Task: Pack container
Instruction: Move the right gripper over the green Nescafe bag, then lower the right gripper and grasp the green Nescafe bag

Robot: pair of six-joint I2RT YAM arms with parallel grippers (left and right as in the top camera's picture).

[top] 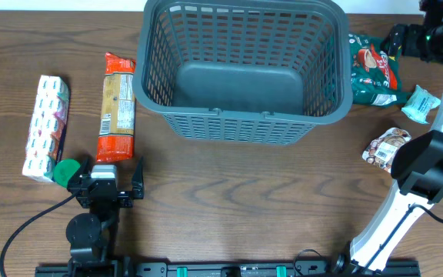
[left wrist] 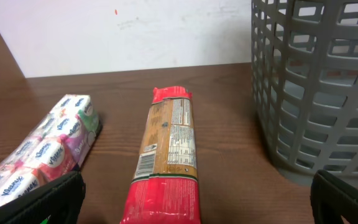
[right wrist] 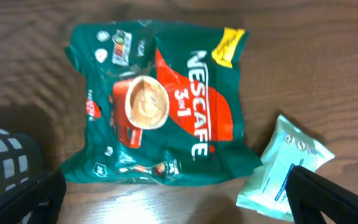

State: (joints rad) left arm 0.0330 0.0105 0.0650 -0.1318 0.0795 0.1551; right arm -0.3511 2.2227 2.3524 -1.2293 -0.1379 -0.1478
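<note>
A: Left gripper [top: 108, 173], entry?
B: Fingers spread, empty. Container [top: 237, 127] at far centre of table, ahead and to its right, well apart.
A: Right gripper [right wrist: 179, 198]?
B: Spread, empty, just right of container, above coffee packet [right wrist: 160, 106].

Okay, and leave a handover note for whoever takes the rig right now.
Left gripper: open, empty, just short of the red cracker packet.
Right gripper: open, empty, above the Nescafé bag.
Container: upright, empty.
Tissue pack lies left of the crackers; pale sachet and brown snack packet lie right of the container, near the bag.
Done: nothing packed. Left: all six items, including the green round one.
</note>
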